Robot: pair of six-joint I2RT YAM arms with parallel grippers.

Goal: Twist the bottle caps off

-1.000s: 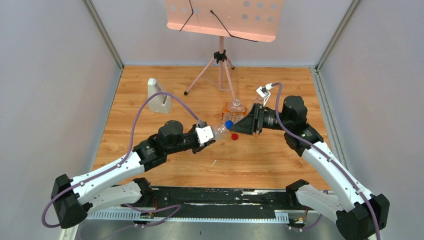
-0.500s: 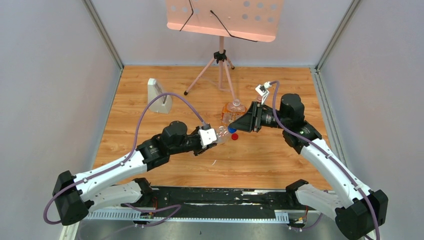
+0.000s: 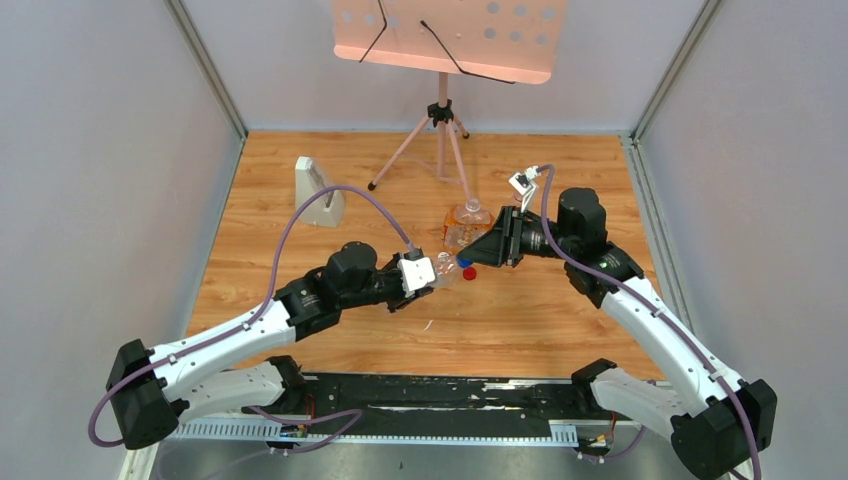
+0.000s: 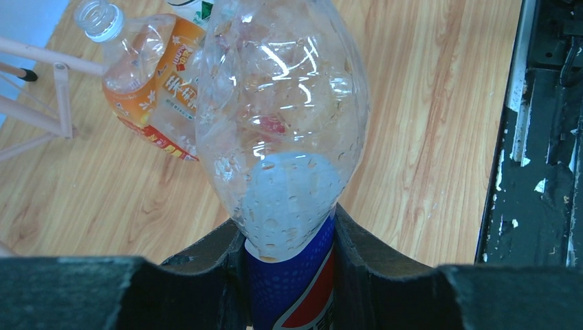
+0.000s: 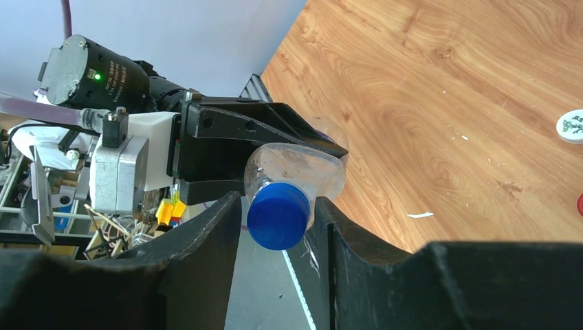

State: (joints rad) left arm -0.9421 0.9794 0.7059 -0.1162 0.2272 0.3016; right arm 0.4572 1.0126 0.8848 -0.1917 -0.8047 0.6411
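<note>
My left gripper [image 3: 432, 275] is shut on the Pepsi bottle [image 4: 289, 137] at its blue label and holds it lying level above the table, neck towards the right arm. The blue cap [image 5: 278, 214] is on its neck. My right gripper [image 5: 278, 227] is open with one finger on each side of the cap; the cap touches one finger and a thin gap shows at the other. The orange-labelled bottle [image 4: 155, 82] stands behind with a bare neck. A red cap [image 3: 470, 271] and a white cap [image 5: 570, 126] lie on the table.
A pale grey block [image 3: 318, 190] stands at the back left. A pink music stand [image 3: 440, 130] rises at the back centre, its legs near the orange bottle. The black table edge [image 4: 543, 137] runs along the near side. A scrap of white-green label [image 4: 199, 8] shows behind the Pepsi bottle.
My right gripper has partly closed around the blue cap, which sits between its fingers. My left arm has held the bottle nearly in place.
</note>
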